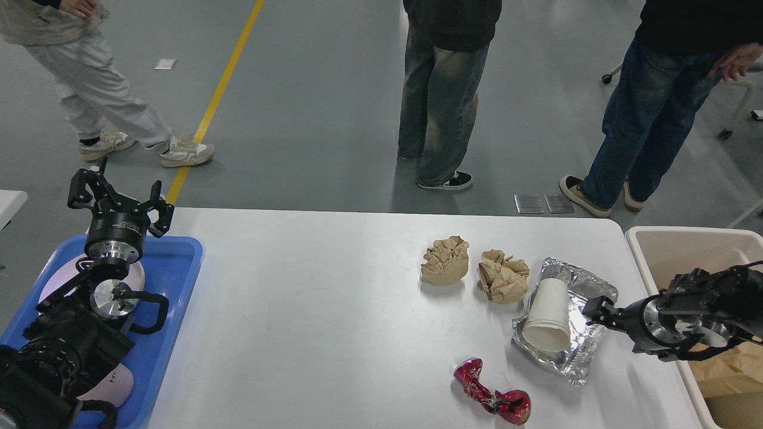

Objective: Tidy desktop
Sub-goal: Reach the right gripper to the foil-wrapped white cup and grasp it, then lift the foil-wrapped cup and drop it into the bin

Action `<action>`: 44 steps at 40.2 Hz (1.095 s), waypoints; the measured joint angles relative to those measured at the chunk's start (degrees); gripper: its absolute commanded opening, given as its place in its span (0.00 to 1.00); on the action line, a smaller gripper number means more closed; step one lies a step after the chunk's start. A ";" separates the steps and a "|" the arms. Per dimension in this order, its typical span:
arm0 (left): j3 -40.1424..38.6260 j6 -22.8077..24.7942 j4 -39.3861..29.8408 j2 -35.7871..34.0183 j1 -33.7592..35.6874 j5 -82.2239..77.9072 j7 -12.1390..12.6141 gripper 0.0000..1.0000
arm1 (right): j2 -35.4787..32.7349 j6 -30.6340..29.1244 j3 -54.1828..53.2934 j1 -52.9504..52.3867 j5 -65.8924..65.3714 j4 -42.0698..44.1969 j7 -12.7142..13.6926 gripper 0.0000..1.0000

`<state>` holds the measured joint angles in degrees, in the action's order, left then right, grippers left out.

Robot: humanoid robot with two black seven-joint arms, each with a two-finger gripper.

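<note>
Spanning the view's lower half, the large white rectangular tabletop point(310, 310) is seen. Right gripper point(596, 310) is held at the crumpled silver foil sheet's point(587, 289) 3 o'clock edge; its opening cannot be told. Left gripper point(116, 190), fingers spread and empty, is raised over the blue plastic tray point(173, 262).

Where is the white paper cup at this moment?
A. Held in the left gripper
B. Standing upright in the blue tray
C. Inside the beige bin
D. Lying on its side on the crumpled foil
D: the paper cup lies on its side on the crumpled foil, on the right part of the table, with its open mouth toward the near edge.
</note>
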<state>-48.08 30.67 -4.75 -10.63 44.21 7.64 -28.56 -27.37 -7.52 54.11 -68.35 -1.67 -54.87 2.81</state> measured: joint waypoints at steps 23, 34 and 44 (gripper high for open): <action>0.00 0.00 0.00 0.00 0.00 0.00 0.00 0.96 | -0.01 0.73 -0.15 2.09 2.04 -0.67 -0.09 0.00; 0.00 0.00 0.00 0.00 0.00 0.00 0.00 0.96 | -0.66 1.42 -0.24 0.97 2.11 -0.57 -0.09 0.00; 0.00 0.00 0.00 0.01 0.00 0.00 0.00 0.96 | -8.84 0.69 -0.20 -8.10 2.48 -5.83 -0.32 0.00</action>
<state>-48.08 30.67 -4.75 -10.62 44.21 7.64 -28.56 -36.21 -6.83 53.92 -76.45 0.81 -60.70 2.50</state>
